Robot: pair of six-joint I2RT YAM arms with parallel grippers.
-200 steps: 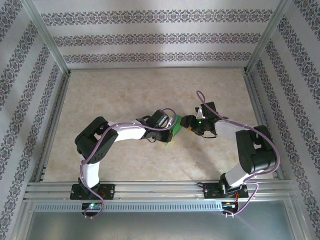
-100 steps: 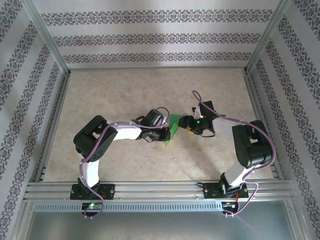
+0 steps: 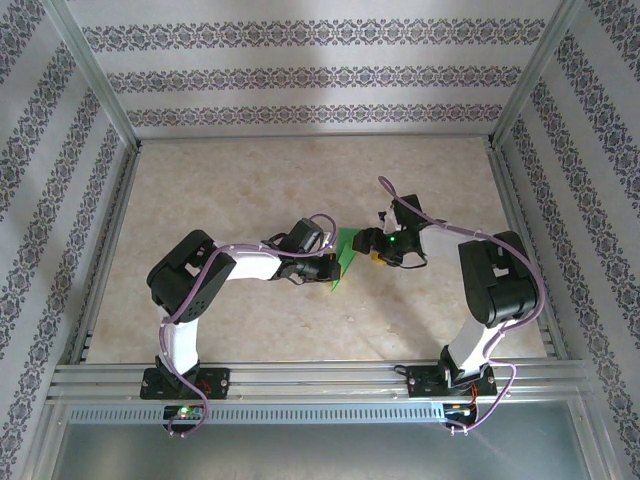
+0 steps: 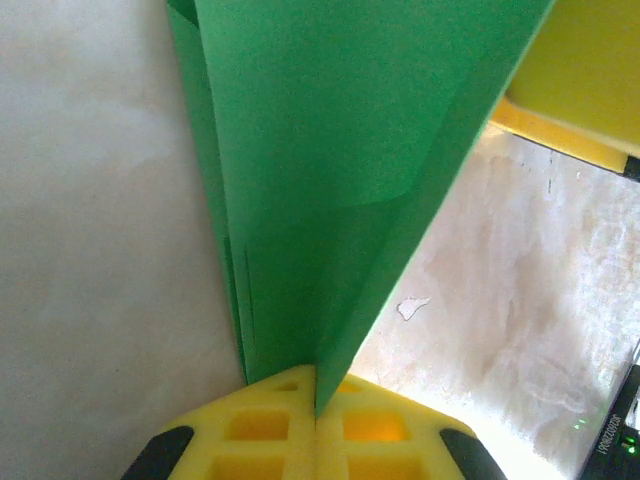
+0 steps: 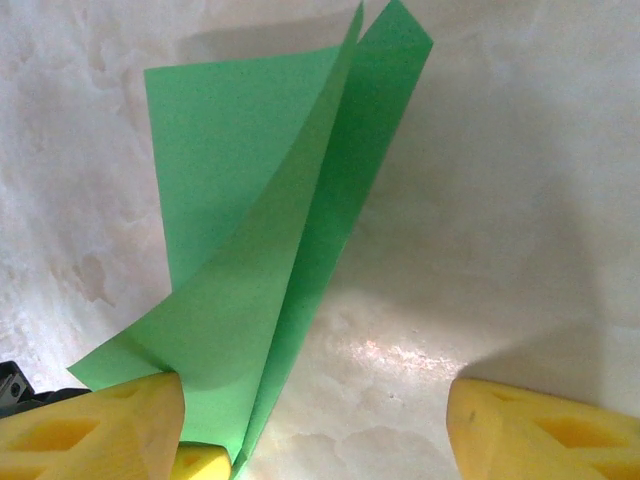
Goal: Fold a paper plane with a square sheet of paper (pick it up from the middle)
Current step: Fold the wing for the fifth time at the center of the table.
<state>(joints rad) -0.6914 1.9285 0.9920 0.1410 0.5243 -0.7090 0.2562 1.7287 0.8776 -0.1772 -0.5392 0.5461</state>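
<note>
Left wrist view: your left gripper [image 4: 315, 395] pinches the folded square sheet of paper [image 4: 340, 150] at one edge, fingers [image 4: 260, 430] pressed together, paper lifted over the table [image 3: 250, 180] between the arms. Your right gripper [image 5: 315, 430] stands spread wide, one finger beside the sheet, gripping nothing. Looks like a fold step. Next you need the right jaws round the loose flap without pulling it from the left pinch.

The square sheet of paper [image 4: 340, 150], bright green and plain, is folded into 2 loosely parted layers fanning out from the edge pinched in the left gripper [image 4: 315, 395], near the middle of the table [image 3: 250, 180].
</note>
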